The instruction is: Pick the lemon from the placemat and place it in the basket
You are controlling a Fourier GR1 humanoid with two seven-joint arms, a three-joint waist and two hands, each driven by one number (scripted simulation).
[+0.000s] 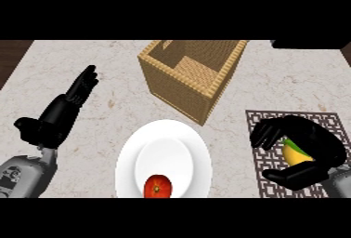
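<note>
The yellow lemon [296,153] sits on the patterned grey placemat [274,118] at the lower right. My right hand [308,144] is curled round it, fingers over the top and thumb below, so only a strip of the fruit shows. The woven basket [179,76] stands at the top centre, to the upper left of that hand; nothing shows inside it. At the left edge my left hand [61,114] rests open with its fingers pointing up, away from everything.
A white plate [165,148] lies at the bottom centre between the two arms, with a red tomato [158,187] on its near part. A dark object [308,44] sits at the top right corner. Bare marble counter lies between plate, basket and placemat.
</note>
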